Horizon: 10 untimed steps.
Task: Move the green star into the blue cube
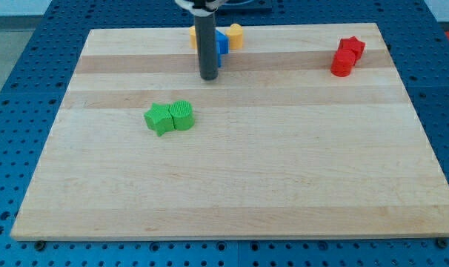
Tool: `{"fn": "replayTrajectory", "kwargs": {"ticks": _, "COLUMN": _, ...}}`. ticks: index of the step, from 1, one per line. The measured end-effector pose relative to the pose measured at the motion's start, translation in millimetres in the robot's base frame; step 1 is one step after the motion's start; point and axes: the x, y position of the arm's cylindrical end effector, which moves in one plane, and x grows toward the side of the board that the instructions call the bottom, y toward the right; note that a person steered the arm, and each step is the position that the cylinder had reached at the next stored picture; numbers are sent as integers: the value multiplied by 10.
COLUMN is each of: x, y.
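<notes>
The green star [159, 119] lies on the wooden board [232, 185] left of centre, touching a green round block [182, 115] on its right. The blue cube [221, 42] sits near the view's top edge, partly hidden behind my rod, between two yellow blocks: one [234, 34] at its upper right and one [194, 34] to its left, mostly hidden by the rod. My tip [209, 77] rests on the board just below the blue cube, well up and to the right of the green star.
Two red blocks touch each other at the top right: a red star [352, 47] and a red round block [342, 64] below it. A blue perforated table [32, 44] surrounds the board.
</notes>
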Motion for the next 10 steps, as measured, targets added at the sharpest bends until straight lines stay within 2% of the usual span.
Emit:
{"fn": "replayTrajectory", "kwargs": {"ticks": 1, "x": 270, "y": -392}}
{"fn": "replayTrajectory", "kwargs": {"ticks": 3, "x": 442, "y": -1191}}
{"fn": "replayTrajectory", "kwargs": {"ticks": 4, "x": 793, "y": -1289}}
{"fn": "replayTrajectory", "kwargs": {"ticks": 5, "x": 1147, "y": -1259}}
{"fn": "replayTrajectory", "kwargs": {"ticks": 6, "x": 1219, "y": -1039}}
{"fn": "replayTrajectory", "kwargs": {"ticks": 9, "x": 750, "y": -452}}
{"fn": "replayTrajectory", "kwargs": {"ticks": 10, "x": 759, "y": -115}}
